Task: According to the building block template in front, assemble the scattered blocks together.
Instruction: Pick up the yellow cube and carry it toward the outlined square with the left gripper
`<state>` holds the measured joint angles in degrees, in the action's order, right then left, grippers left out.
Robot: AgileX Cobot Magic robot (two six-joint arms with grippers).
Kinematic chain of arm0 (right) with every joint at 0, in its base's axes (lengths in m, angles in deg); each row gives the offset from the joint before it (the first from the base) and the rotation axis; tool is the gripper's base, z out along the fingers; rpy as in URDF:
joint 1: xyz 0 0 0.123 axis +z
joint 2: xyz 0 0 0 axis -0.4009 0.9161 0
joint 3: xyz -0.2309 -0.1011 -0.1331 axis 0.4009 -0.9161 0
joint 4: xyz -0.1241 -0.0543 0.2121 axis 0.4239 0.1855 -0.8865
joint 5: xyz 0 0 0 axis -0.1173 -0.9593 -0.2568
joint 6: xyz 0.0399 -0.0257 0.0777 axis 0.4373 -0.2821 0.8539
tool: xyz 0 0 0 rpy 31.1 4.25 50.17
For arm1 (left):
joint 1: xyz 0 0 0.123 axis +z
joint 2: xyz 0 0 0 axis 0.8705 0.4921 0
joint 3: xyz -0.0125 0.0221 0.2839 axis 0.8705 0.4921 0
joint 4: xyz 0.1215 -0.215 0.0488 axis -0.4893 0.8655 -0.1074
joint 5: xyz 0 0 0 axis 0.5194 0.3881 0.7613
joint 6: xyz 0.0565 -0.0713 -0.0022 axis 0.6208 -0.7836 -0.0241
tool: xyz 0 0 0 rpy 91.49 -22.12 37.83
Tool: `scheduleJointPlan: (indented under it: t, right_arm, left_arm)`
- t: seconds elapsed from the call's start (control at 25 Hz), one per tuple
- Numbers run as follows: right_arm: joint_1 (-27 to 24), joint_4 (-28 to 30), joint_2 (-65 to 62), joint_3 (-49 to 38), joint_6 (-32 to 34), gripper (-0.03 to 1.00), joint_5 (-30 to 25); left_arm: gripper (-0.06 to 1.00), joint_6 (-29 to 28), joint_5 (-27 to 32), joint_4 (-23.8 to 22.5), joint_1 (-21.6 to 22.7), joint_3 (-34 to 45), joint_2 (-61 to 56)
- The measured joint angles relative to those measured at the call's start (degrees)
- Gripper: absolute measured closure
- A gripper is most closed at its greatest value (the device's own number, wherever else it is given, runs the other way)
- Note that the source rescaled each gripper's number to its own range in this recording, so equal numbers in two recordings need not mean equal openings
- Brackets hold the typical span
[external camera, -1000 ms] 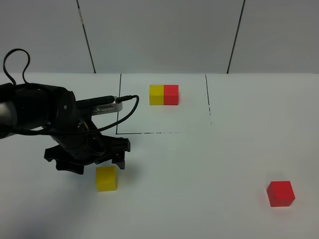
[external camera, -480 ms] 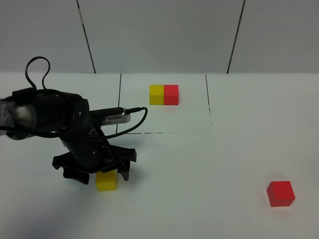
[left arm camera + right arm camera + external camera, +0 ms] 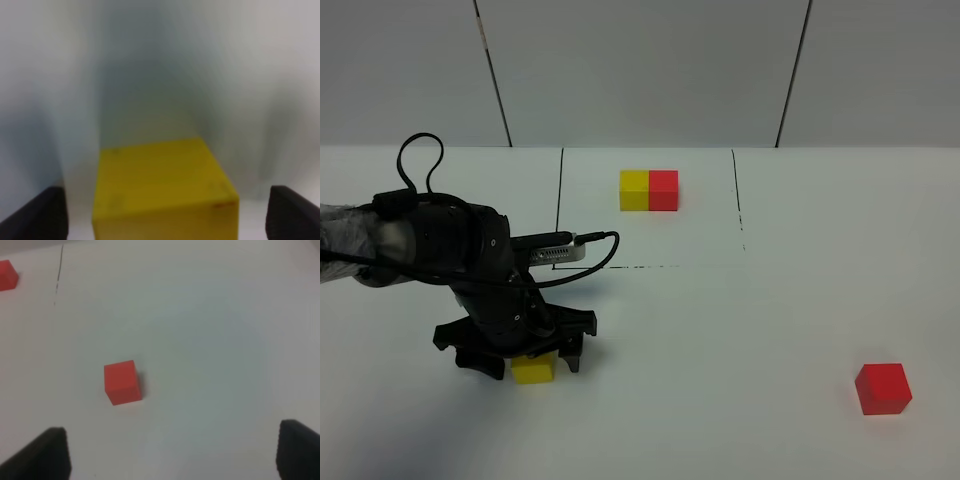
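Straddling the yellow cube (image 3: pixel 160 185), the left gripper (image 3: pixel 164 216) is seen spread wide, apparently clear of it on both sides, though that view is blurred. The right gripper (image 3: pixel 172 452) is likewise spread, with the red cube (image 3: pixel 121 382) lying ahead of its jaws, untouched. The template pair (image 3: pixel 649 190) is noted well beyond both, inside a black outline (image 3: pixel 559 210).

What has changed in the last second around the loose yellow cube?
The left gripper swung to the right in the exterior view and came down over the yellow cube. Its open fingers now straddle the cube with a gap on each side, so nothing is gripped yet. The yellow cube, the red cube and the template stayed where they were.
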<state>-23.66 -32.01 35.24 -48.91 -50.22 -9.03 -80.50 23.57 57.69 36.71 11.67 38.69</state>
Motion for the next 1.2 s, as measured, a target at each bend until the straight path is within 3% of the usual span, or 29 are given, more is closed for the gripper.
scheduleJointPlan:
  t: [0.16, 0.32, 0.44, 0.64, 0.8, 1.0, 1.2]
  right_arm:
    - [0.0, 0.0, 0.0, 0.0, 0.0, 0.31, 0.0]
    - [0.0, 0.0, 0.0, 0.0, 0.0, 0.31, 0.0]
    - [0.0, 0.0, 0.0, 0.0, 0.0, 0.31, 0.0]
    - [0.0, 0.0, 0.0, 0.0, 0.0, 0.31, 0.0]
    - [0.0, 0.0, 0.0, 0.0, 0.0, 0.31, 0.0]
    - [0.0, 0.0, 0.0, 0.0, 0.0, 0.31, 0.0]
    - [0.0, 0.0, 0.0, 0.0, 0.0, 0.31, 0.0]
  left_arm:
    - [0.26, 0.0, -0.6, 0.0, 0.0, 0.0, 0.1]
    - [0.38, 0.0, 0.0, -0.6, 0.0, -0.2, 0.6]
    - [0.54, 0.1, 0.9, -0.9, 0.0, -0.4, 0.8]
    - [0.94, 0.1, 2.1, -0.9, 0.0, -0.4, 1.0]
    - [0.94, 0.2, 3.7, -0.6, 0.0, -0.5, 1.0]
    - [0.94, 1.1, 10.5, -2.3, -0.1, -1.1, -1.0]
    - [0.94, 12.0, 16.8, -7.7, -0.1, -6.9, -8.1]
